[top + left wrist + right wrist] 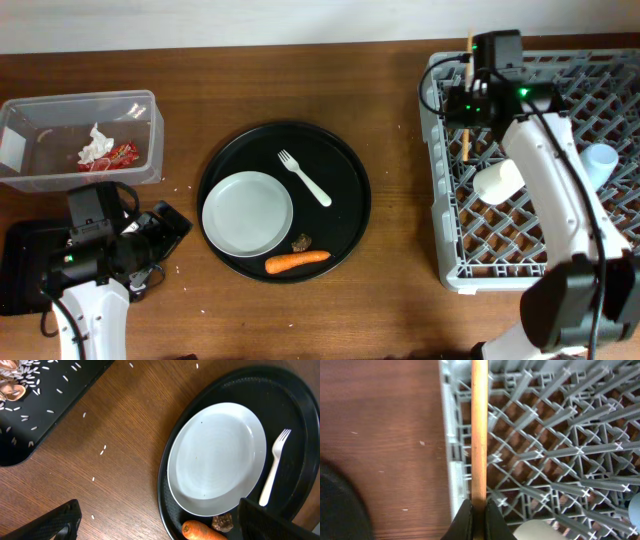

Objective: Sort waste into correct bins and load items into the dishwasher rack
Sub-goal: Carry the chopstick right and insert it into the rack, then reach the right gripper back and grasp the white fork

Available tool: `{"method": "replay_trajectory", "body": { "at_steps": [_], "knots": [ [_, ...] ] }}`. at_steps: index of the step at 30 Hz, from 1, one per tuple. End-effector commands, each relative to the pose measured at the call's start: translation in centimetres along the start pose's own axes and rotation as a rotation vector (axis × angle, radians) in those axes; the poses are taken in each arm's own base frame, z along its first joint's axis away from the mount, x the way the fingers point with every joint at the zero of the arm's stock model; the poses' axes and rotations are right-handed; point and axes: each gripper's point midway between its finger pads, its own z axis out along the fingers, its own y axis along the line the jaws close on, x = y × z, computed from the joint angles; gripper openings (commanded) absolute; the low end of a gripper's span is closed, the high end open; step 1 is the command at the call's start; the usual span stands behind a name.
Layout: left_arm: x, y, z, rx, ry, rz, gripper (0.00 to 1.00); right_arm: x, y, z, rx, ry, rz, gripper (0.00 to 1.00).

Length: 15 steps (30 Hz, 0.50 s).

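Observation:
My right gripper [479,515] is shut on a thin pale stick [479,425] and holds it over the left edge of the grey dishwasher rack [545,455]; in the overhead view the gripper [466,104] is at the rack's [440,180] far left corner. A small white cup [498,181] and a light blue cup [600,160] lie in the rack. My left gripper [160,527] is open and empty over the table, beside the round tray. A white plate [216,457], a carrot [202,531] and a brown scrap [222,522] lie on that tray.
A white fork [304,177] lies on the round black tray [350,160]. The clear tub [140,105] at far left holds a red wrapper [122,153] and tissue [96,146]. The shallow black tray [35,425] holds rice grains and scraps. Loose grains dot the table.

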Motion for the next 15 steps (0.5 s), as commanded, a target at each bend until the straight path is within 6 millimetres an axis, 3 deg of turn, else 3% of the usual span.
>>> {"method": "replay_trajectory", "body": {
  "at_steps": [1,5,6,8,10,12,14,15],
  "knots": [
    [-0.1,-0.1,-0.1,0.008,-0.003,-0.009,0.99,0.5,0.5,2.9,-0.111,0.05,-0.076,0.04],
    [-0.1,-0.1,-0.1,0.008,-0.004,-0.009,0.99,2.6,1.0,6.8,-0.118,0.148,-0.084,0.04],
    [-0.1,-0.1,-0.1,0.008,-0.004,-0.009,0.99,3.1,1.1,7.5,-0.117,0.167,-0.085,0.17],
    [-0.1,-0.1,-0.1,0.008,-0.004,-0.009,0.99,3.3,1.0,7.6,-0.116,0.176,-0.084,0.23],
    [-0.1,-0.1,-0.1,0.008,-0.004,-0.009,0.99,3.7,1.0,7.5,-0.116,0.195,-0.08,0.51],
    [-0.1,-0.1,-0.1,0.008,-0.004,-0.009,0.99,4.0,1.0,6.9,-0.111,0.211,-0.032,0.61],
    [-0.1,-0.1,-0.1,0.008,-0.004,-0.009,0.99,3.0,3.1,3.7,-0.199,0.173,0.0,0.62],
    [-0.1,-0.1,-0.1,0.008,-0.004,-0.009,0.99,2.2,5.3,1.2,-0.28,0.126,-0.024,0.62]
  ]
}}
